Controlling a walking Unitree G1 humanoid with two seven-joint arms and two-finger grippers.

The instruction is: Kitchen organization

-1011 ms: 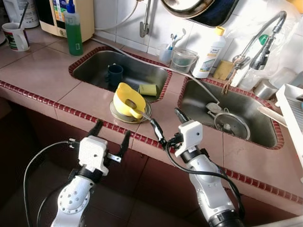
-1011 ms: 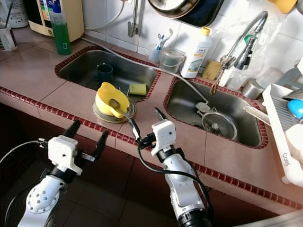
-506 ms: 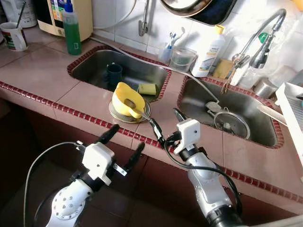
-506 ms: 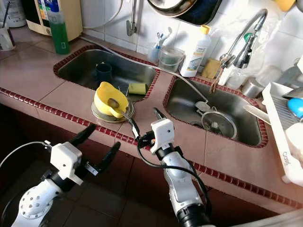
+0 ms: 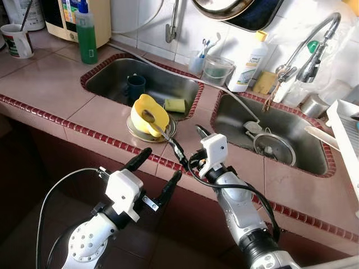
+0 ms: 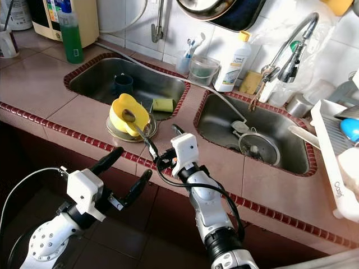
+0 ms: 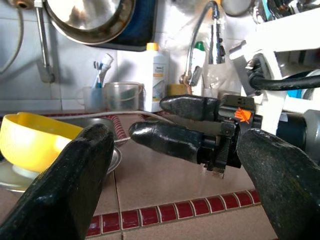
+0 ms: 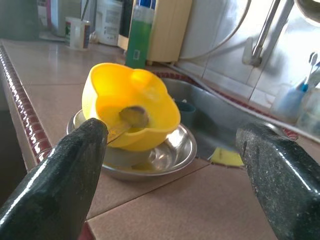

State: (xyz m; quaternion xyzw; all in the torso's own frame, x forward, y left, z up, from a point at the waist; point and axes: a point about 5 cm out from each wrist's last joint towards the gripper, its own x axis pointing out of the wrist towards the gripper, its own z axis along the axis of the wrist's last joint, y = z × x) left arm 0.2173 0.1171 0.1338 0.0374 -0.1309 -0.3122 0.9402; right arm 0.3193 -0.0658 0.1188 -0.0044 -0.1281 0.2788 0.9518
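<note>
A yellow bowl [image 5: 149, 114] lies tipped on a steel plate [image 5: 134, 130] on the tiled counter in front of the left sink. A spoon [image 5: 155, 124] rests inside it, its handle running out to one finger of my right gripper [image 5: 190, 142]. That gripper is open just right of the bowl, low over the counter's front edge. The right wrist view has the bowl [image 8: 131, 107] and spoon [image 8: 128, 119] straight ahead between the spread fingers. My left gripper [image 5: 156, 174] is open over the counter edge, in front of the bowl. Its wrist view looks at the right gripper's fingers [image 7: 169, 140].
The left sink [image 5: 106, 81] holds a dark cup [image 5: 135, 87] and a yellow sponge [image 5: 175, 105]. A strainer [image 5: 274, 148] lies in the right sink below the faucet [image 5: 311, 50]. A green soap bottle [image 5: 87, 35], a white bottle [image 5: 247, 56] and a dish rack [image 5: 345, 126] stand around.
My right gripper has moved left, closer to the bowl, and the spoon's scoop sits higher in the bowl. My left gripper has swung right and up.
</note>
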